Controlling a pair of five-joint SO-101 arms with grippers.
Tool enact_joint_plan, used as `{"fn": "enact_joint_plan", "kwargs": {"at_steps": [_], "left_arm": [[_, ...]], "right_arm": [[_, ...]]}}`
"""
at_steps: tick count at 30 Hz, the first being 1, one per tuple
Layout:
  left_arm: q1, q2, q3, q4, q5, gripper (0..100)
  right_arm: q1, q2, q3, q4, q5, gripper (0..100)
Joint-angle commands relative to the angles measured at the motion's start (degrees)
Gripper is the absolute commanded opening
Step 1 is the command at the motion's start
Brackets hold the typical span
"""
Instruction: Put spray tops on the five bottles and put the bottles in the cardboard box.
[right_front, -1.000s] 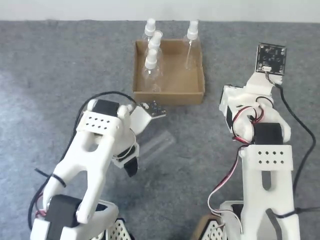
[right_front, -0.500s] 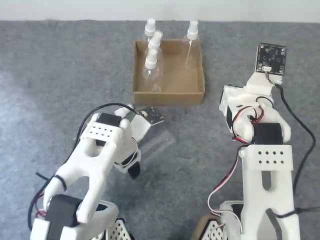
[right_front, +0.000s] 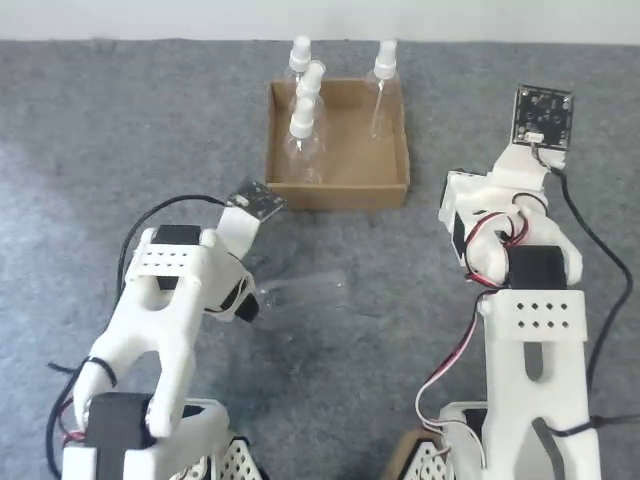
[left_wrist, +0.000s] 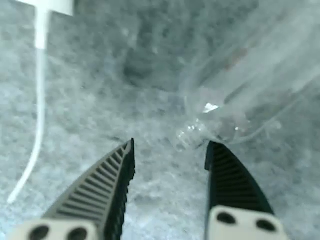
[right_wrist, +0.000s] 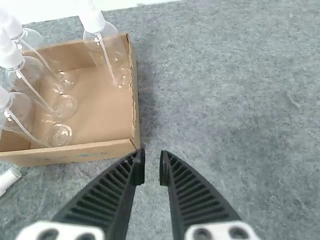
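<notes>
The last bottle (left_wrist: 235, 100) lies on its side on the grey mat (right_front: 100, 130), without a top. Its open neck sits between the tips of my left gripper (left_wrist: 170, 145), closer to one jaw than to the other. The jaws stand wide apart and do not press the neck. Compared with one second ago, the left arm has swung away from the right arm. Its gripper now meets the bottle at the neck end, and the bottle lies more across the mat than it did before. The right arm has not moved.

The loose spray top (left_wrist: 55, 6) lies ahead of the left gripper and off to one side, and its thin tube (left_wrist: 39, 90) runs back toward the jaw on that side. It is apart from the bottle.

Beyond the bottle, straight ahead of the left gripper, is the front wall of the cardboard box (right_front: 337, 190), with a strip of bare mat between them. Four bottles with tops (right_front: 303, 135) stand inside the box. On the outer side of the left arm the mat is open, and a free lane runs between the two arms.

My right gripper (right_wrist: 151, 155) has its jaws almost together, with only a thin slit, and holds nothing. The near corner of the box shows just past its tips, and open mat lies ahead.
</notes>
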Motion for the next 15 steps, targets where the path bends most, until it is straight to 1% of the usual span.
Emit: {"fn": "enact_joint_plan", "kwargs": {"at_steps": [1, 3, 11, 15], "left_arm": [[-0.7, -2.9, -0.9, -2.9, 0.9, 21], [-0.7, -2.9, -1.3, -4.3, 1.2, 21], [-0.7, -2.9, -2.2, -10.8, 9.8, 21], [-0.5, -2.9, -2.7, -11.0, 12.0, 21]], "right_arm": [[0.5, -2.2, -0.8, -1.4, -0.3, 4.6], [0.5, -2.2, -0.7, -1.4, -0.3, 4.6], [0.5, -2.2, -0.7, -1.4, -0.3, 4.6], [0.5, -2.2, -0.7, -1.4, -0.3, 4.6]]}}
